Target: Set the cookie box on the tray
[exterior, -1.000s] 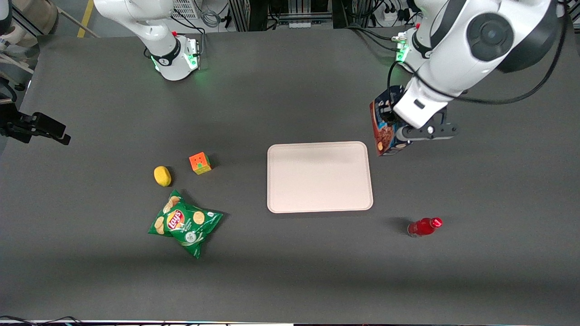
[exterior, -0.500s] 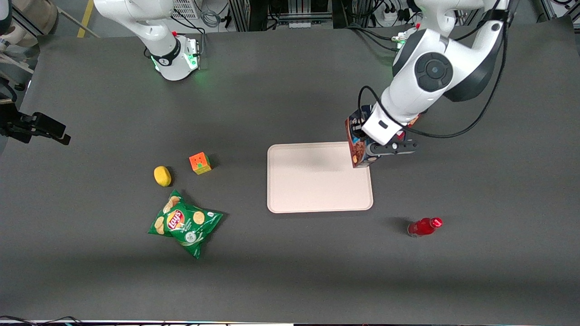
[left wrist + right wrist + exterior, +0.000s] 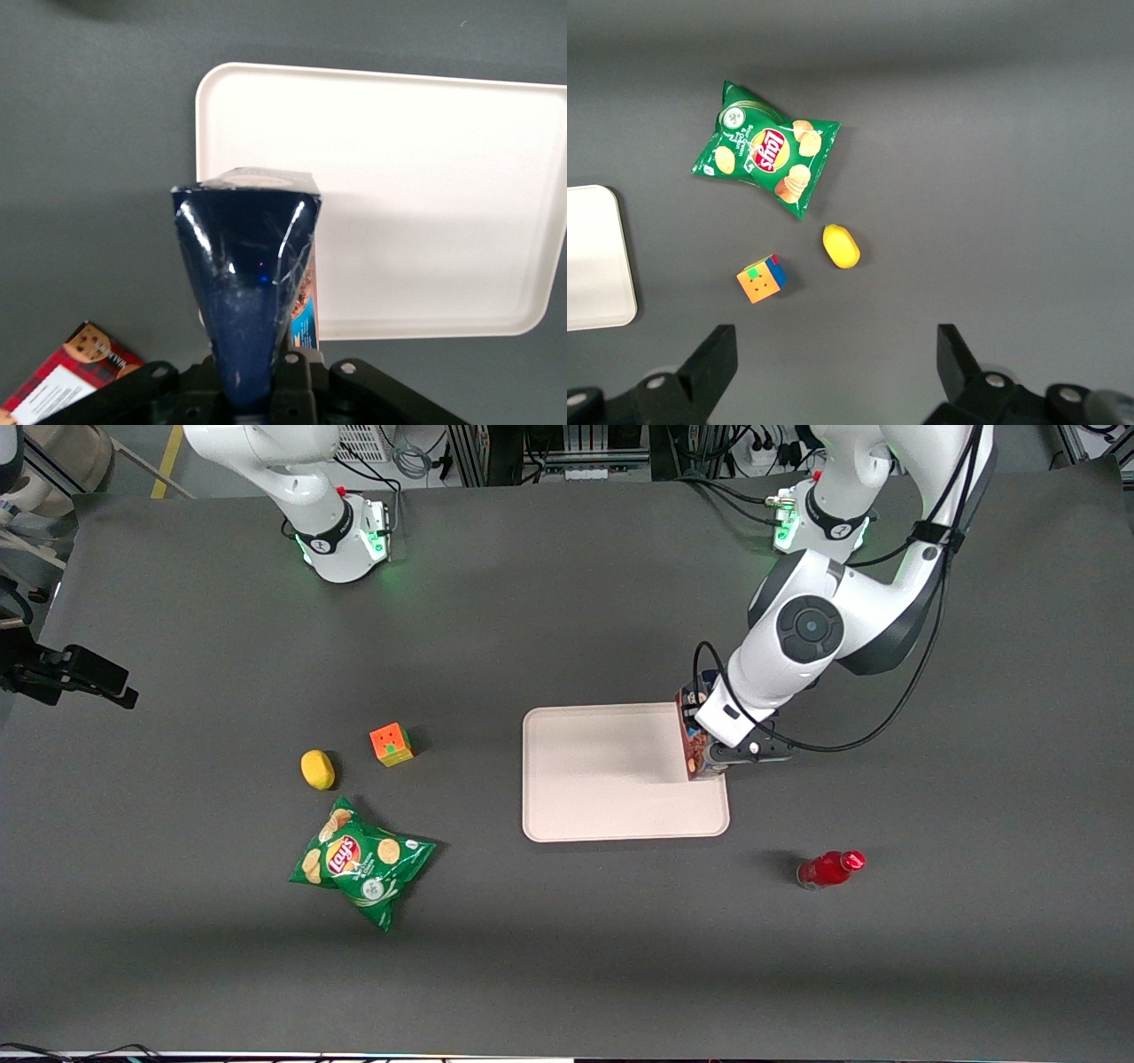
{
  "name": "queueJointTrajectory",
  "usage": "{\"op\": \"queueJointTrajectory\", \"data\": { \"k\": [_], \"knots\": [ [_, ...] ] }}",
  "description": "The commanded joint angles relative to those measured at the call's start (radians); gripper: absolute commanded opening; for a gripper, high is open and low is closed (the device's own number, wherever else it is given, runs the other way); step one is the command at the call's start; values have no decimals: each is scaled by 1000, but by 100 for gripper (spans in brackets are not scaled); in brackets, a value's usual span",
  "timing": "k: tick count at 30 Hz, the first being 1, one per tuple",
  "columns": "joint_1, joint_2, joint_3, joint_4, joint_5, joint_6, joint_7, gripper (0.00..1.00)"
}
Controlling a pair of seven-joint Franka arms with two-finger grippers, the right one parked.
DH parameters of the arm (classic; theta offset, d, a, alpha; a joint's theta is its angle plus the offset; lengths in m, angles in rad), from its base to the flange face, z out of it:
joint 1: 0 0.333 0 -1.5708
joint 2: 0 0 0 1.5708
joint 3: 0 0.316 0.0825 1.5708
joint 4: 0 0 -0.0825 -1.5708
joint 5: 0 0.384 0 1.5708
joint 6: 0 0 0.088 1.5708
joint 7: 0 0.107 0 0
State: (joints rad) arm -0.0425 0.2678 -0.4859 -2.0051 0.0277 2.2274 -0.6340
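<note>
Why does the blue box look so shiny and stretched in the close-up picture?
Left wrist view: the cookie box, held by the pincer, sits close to the lens, so it looks tapered, with white glare streaks. Front view: it casts a soft shadow on the tray.

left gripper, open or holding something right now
Left gripper: shut on the cookie box, over the edge of the tray.

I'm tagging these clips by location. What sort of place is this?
Likely a robotics lab: a dark table with arm bases bolted on, cable racks above, and a gripper holding a cookie box over a tray.
</note>
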Motion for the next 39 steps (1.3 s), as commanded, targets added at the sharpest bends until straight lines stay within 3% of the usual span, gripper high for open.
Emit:
{"op": "queueJointTrajectory", "data": {
  "k": [1,6,12,23,26,27,28,29,32,39],
  "knots": [
    [-14,48,4,8,80,50,-82,0],
    [-17,96,4,8,98,107,-104,0],
    [-27,143,4,11,182,138,-115,0],
    [-27,168,10,17,218,152,-115,0],
    [-27,171,13,19,221,152,-113,17],
    [-27,171,15,20,221,152,-113,32],
    [-27,172,13,20,221,150,-113,58],
    [-27,172,13,20,221,150,-113,77],
    [-27,174,15,25,222,146,-111,100],
    [-25,174,15,29,221,135,-111,100]
  ]
}}
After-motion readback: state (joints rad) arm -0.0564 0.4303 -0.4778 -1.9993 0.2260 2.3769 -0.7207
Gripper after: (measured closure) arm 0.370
